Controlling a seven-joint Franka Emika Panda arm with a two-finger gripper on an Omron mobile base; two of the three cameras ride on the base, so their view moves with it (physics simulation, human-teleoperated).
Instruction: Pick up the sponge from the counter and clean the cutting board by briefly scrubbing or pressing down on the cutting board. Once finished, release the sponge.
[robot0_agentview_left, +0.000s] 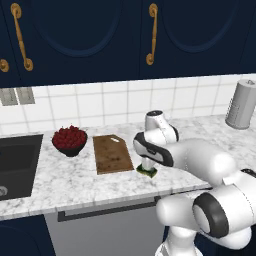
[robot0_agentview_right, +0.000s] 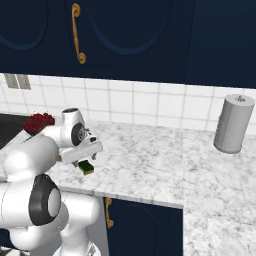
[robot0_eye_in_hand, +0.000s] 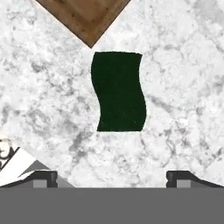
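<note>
Gripper (robot0_eye_in_hand: 112, 177) fingertips wide apart | sponge (robot0_eye_in_hand: 119, 92) on counter (robot0_eye_in_hand: 183, 87) directly ahead, untouched | cutting board (robot0_eye_in_hand: 85, 17) corner just beyond it | left base view: cherry bowl (robot0_agentview_left: 69, 140) past board

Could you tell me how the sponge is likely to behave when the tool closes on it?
The sponge probably squashes easily: its long edges already curve. Small next to the cutting board, it is likely light. Lying flat on the counter, it should not roll. The open tool hovers above.
</note>
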